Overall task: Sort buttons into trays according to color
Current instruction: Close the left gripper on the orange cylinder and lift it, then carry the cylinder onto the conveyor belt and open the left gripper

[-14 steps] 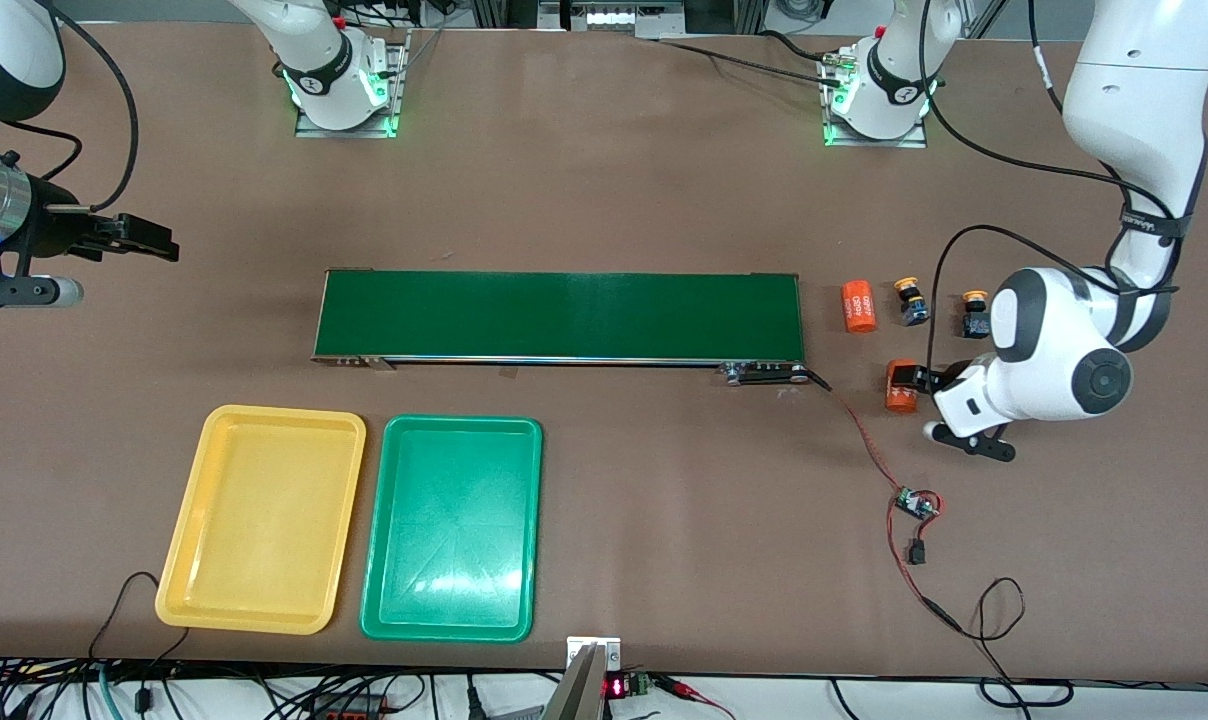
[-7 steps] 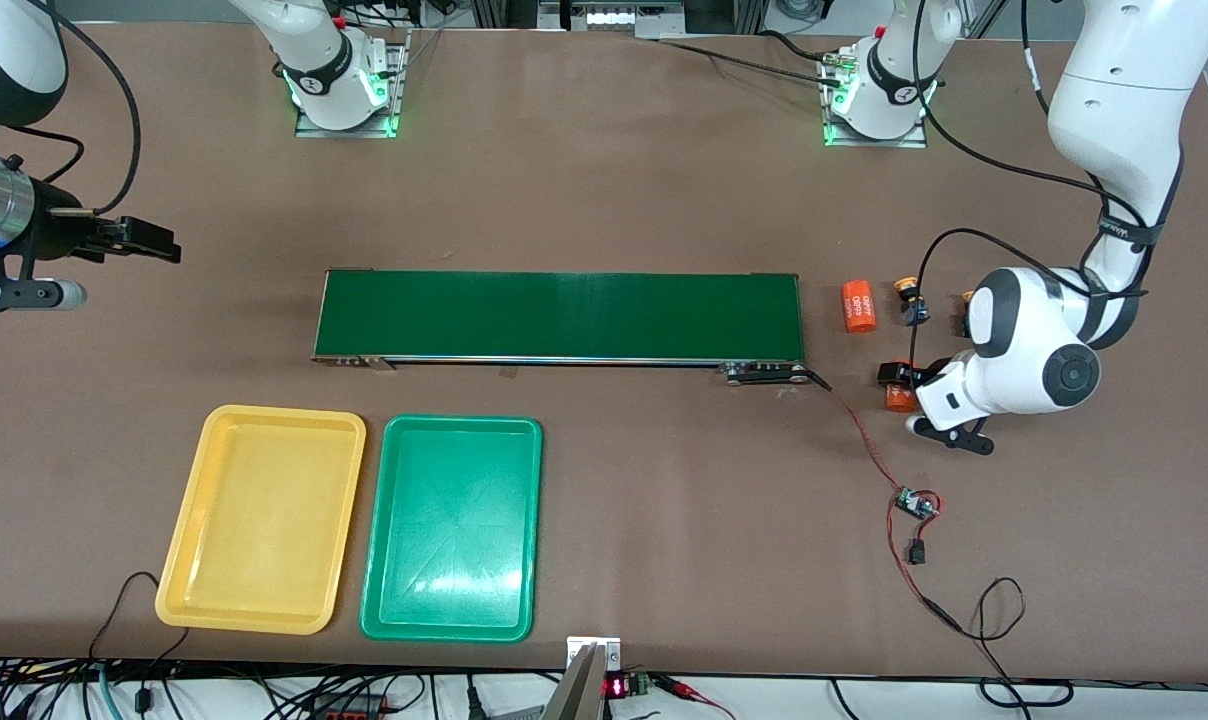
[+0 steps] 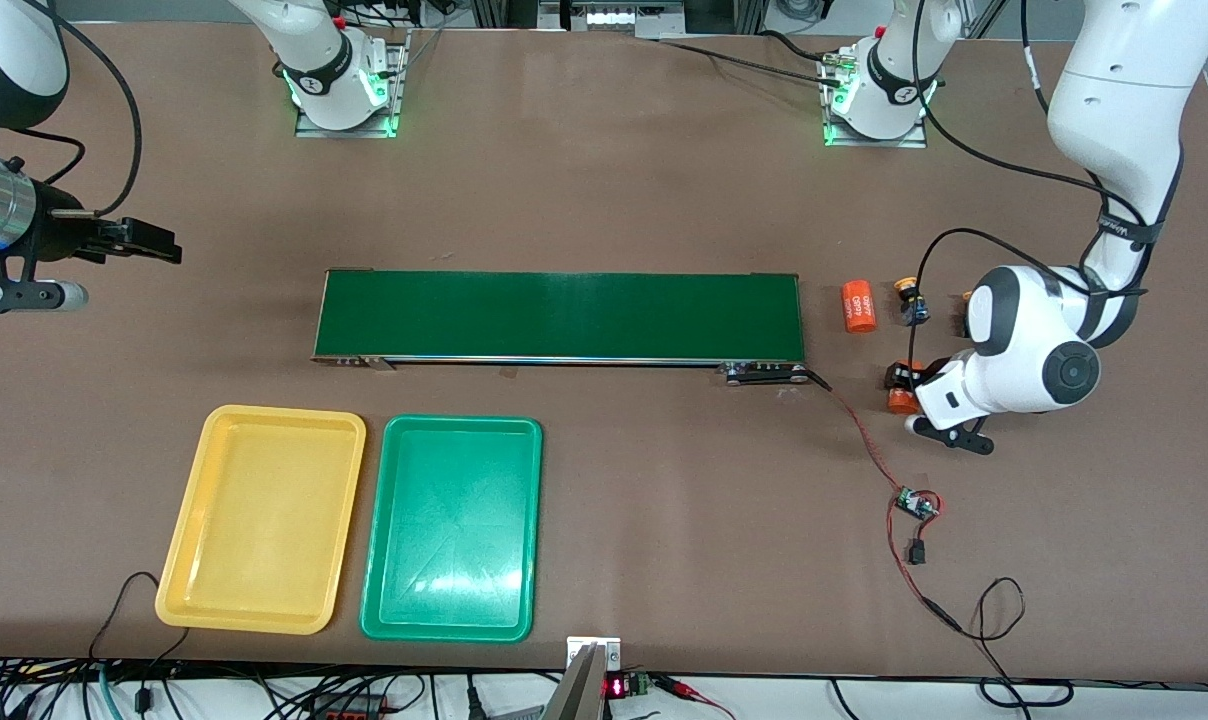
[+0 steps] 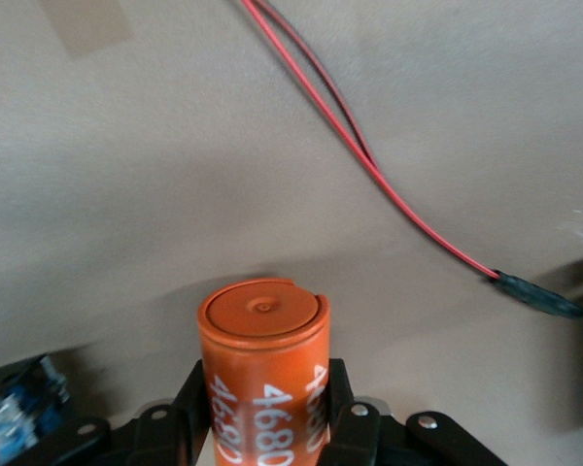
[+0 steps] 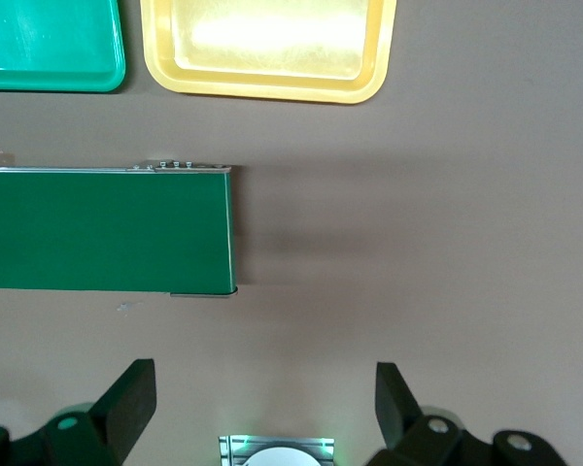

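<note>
Buttons (image 3: 909, 300) w/ yellow caps sit by the left arm. Left gripper (image 4: 264, 427) pinches an orange cylinder (image 4: 263, 379). Right gripper (image 5: 262, 403) waits, fingers spread wide, over the table's (image 3: 614, 180) right-arm end.

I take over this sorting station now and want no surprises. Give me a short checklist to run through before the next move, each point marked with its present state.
1. Left hand on a button: not ok; its fingers flank an orange cylinder with white print.
2. Grip firm on the cylinder: cannot tell.
3. Yellow tray ready for buttons: ok; nothing lies in it.
4. Green tray ready: ok; nothing lies in it, beside the yellow tray.
5. Right hand out of the way: ok; open, waiting past the conveyor belt at the right arm's end.
6. Buttons findable: ok; a yellow-capped button stands beside the second cylinder.
</note>
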